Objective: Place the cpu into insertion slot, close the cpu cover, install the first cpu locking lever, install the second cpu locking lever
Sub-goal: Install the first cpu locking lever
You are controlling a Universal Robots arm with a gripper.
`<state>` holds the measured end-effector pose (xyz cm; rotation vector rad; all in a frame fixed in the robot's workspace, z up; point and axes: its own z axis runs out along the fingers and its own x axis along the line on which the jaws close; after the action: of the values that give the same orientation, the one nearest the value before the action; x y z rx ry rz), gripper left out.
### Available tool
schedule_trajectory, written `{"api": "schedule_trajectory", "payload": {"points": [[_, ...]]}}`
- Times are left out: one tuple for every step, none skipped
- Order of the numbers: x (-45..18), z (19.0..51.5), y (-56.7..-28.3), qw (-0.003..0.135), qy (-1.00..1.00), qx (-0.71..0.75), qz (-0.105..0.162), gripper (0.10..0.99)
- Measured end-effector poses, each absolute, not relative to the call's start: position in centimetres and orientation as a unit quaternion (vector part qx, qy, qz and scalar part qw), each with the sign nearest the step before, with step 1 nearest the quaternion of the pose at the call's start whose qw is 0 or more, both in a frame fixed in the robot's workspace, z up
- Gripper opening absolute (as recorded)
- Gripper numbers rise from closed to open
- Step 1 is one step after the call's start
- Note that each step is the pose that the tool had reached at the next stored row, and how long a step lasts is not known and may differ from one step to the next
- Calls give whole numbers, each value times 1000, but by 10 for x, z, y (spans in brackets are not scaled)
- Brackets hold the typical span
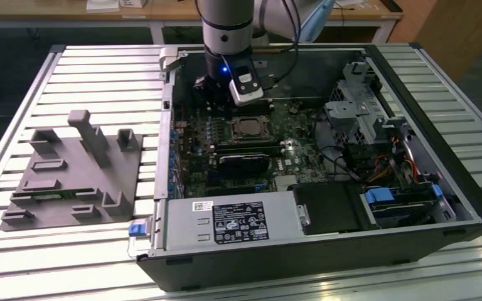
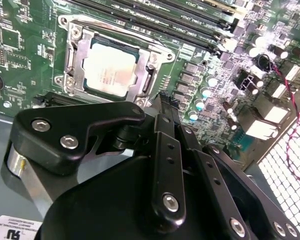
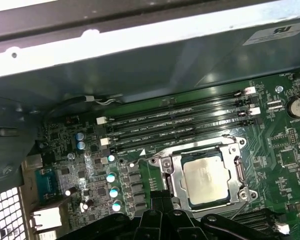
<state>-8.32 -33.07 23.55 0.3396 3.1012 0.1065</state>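
cpu (image 2: 110,70) seated in the insertion slot (image 2: 76,82). The cpu cover (image 2: 142,75) lies flat over it, with the metal top showing through the window. Tool (image 2: 164,100) is clenched and empty, fingertips hanging just beside the socket's edge, inside the PC case (image 1: 442,188) on the bench (image 1: 98,69). Writing: faint print on the cpu lid and white lettering along the memory slots (image 3: 180,117), both too small to read. White printed labels sit on the power-supply box (image 1: 239,222) and on the case wall (image 3: 277,32).
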Motion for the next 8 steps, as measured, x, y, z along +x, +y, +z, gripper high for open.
{"api": "schedule_trajectory", "payload": {"points": [[-84, 236, -331, 10, 993, 109, 34, 106], [-85, 236, -331, 10, 993, 109, 34, 106], [-86, 236, -331, 10, 993, 109, 34, 106], [-86, 236, -331, 10, 993, 109, 34, 106], [-87, 236, -331, 10, 993, 109, 34, 106], [-87, 236, -331, 10, 993, 109, 34, 106], [-87, 236, -331, 10, 993, 109, 34, 106], [-88, 236, -331, 10, 993, 109, 34, 106]]}}
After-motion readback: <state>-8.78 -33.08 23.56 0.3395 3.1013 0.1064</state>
